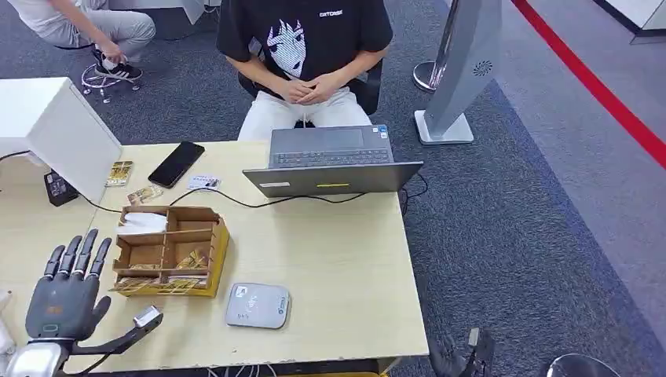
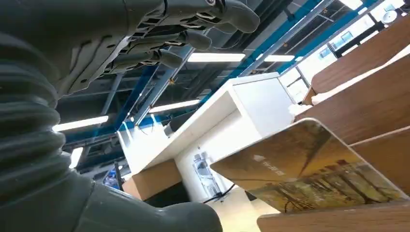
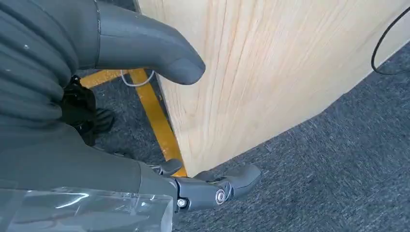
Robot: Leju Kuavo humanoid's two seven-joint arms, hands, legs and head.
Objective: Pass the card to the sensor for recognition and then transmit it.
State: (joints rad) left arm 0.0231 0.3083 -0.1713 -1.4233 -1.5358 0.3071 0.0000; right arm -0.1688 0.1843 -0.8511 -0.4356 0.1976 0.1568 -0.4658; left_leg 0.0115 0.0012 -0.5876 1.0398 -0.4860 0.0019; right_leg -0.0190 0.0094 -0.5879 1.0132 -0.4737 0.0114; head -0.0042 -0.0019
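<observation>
Cards (image 1: 191, 261) sit in organizer (image 1: 169, 251) near table edge (image 1: 259, 363).

The wooden table (image 1: 345, 259) carries a laptop (image 1: 330, 161), card organiser (image 1: 169, 251) and sensor (image 1: 257, 305).

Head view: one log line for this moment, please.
left hand: open, raised beside card box | right hand: open, below table edge | sensor: bare
</observation>
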